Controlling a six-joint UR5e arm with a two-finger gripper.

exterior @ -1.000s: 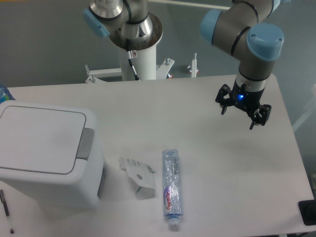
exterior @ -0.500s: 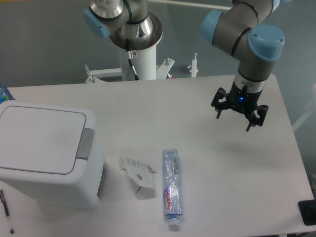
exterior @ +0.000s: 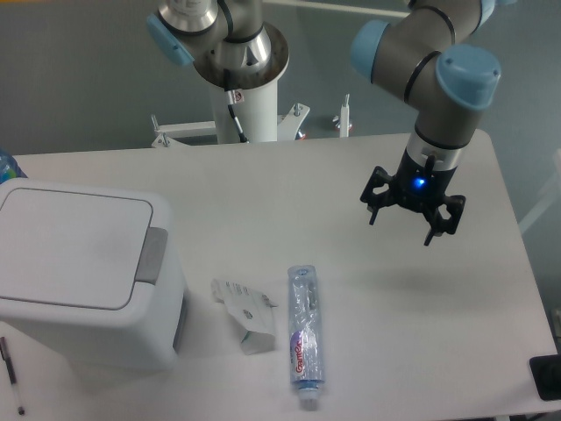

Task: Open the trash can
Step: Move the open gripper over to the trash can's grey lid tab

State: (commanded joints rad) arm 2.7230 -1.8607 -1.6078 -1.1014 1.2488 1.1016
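The trash can (exterior: 83,272) is a large boxy white bin at the left of the table, its flat lid down and a grey push tab (exterior: 152,255) on its right edge. My gripper (exterior: 401,228) hangs over the right half of the table, far to the right of the bin. Its fingers are spread apart with nothing between them, and a blue light glows on its body.
A clear plastic bottle (exterior: 303,335) with a blue-and-red label lies to the right of the bin. Beside it is a crumpled white paper carton (exterior: 245,314). A pen (exterior: 11,375) lies at the front left edge. The arm's base column (exterior: 244,96) stands at the back.
My gripper has drifted left and slightly toward the front over the table, still open. Everything else has stayed put.
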